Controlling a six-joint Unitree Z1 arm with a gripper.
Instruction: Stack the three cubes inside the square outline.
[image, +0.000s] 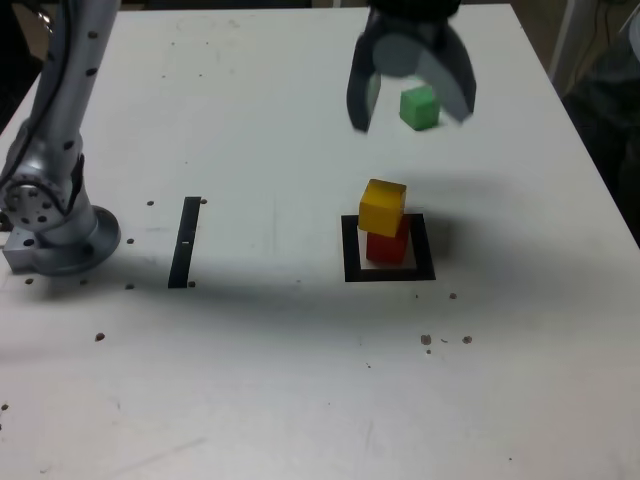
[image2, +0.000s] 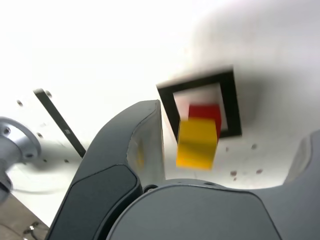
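White table (image: 250, 380) with dark specks
On it: square outline (image: 351, 250) holding the red cube (image: 388, 248), green cube (image: 419, 108), black strip (image: 185, 242), arm base (image: 60, 240)

The exterior view looks down from high at the front of the white table (image: 250, 120), taking in the arm's base (image: 60, 235) on its left. The wrist view peers close between the gripper (image2: 227, 150) fingers; both views share the square outline (image: 389, 249) (image2: 230, 102).
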